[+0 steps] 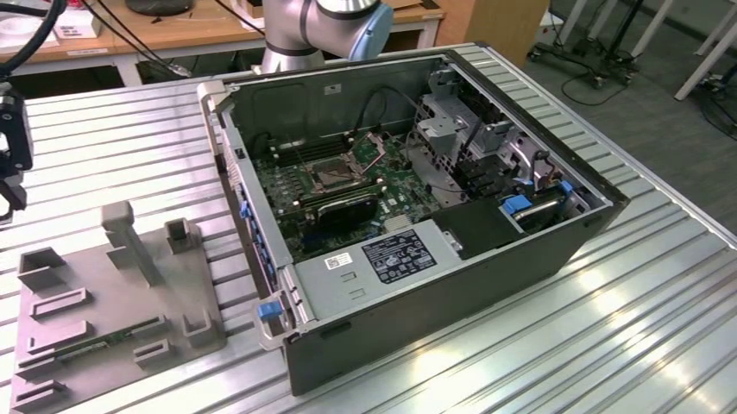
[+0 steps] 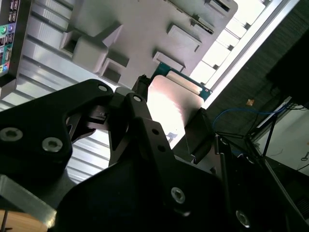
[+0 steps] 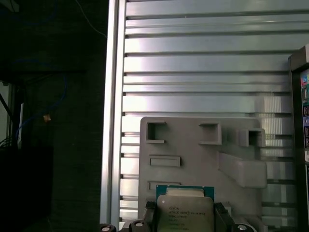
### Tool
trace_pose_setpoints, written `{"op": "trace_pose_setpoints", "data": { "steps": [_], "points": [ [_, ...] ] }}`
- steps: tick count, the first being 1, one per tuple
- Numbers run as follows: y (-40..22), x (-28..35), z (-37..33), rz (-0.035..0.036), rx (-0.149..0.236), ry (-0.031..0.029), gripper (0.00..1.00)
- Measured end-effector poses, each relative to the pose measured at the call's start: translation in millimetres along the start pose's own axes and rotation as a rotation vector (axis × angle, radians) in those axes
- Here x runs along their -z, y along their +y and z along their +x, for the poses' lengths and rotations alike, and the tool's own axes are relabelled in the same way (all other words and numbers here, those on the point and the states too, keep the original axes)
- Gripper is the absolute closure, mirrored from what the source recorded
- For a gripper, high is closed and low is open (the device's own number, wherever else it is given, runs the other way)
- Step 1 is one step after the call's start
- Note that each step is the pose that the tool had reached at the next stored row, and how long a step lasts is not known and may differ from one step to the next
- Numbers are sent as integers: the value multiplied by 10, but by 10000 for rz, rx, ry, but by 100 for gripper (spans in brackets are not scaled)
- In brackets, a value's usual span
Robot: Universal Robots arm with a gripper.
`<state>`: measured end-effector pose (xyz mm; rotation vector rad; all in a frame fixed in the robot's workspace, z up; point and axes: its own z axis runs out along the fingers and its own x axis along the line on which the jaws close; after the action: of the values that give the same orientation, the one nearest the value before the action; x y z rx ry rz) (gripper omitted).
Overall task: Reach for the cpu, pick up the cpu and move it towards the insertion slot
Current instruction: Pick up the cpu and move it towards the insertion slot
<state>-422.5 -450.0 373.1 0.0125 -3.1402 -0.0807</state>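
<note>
My gripper [image 3: 185,218] is shut on the cpu [image 3: 185,210], a small square chip with a pale metal face and a green edge, held by two opposite sides. In the second wrist view the cpu [image 2: 175,102] sits between the black fingers [image 2: 141,112] of the gripper [image 2: 171,121], lifted clear above the grey plastic tray [image 2: 145,29]. The exterior view puts the gripper [image 1: 7,185] at the far left edge, above the table and up from the tray [image 1: 116,302]. The insertion slot [image 1: 327,176] lies on the green motherboard inside the open computer case, well to the exterior view's right of the gripper.
The open black computer case [image 1: 461,285] stands in the middle of the ribbed metal table [image 1: 645,328]. A long green memory stick [image 1: 98,341] lies in the tray, which has raised grey blocks [image 1: 129,237]. The table's edge [image 3: 113,121] runs beside the tray.
</note>
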Motion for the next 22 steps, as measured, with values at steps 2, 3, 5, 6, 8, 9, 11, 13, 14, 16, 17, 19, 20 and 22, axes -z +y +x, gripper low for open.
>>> {"op": "trace_pose_setpoints", "data": {
  "steps": [2,3,5,6,8,9,11,13,14,16,17,19,20,22],
  "points": [
    [0,1,-29,1,0,1,45],
    [0,1,-40,1,0,1,45],
    [0,0,-43,0,-1,0,45],
    [0,0,-44,0,-1,0,45],
    [0,0,-44,1,-1,0,45],
    [0,0,-45,1,0,0,45],
    [0,0,-47,1,-1,0,45],
    [0,0,-49,1,-1,0,45],
    [0,0,-49,1,-1,0,45],
    [0,0,-54,1,0,0,45],
    [0,0,-58,0,0,0,45],
    [0,0,-64,1,0,0,45],
    [0,0,-66,0,-1,0,45],
    [0,0,-71,0,-1,0,45]
  ]
}}
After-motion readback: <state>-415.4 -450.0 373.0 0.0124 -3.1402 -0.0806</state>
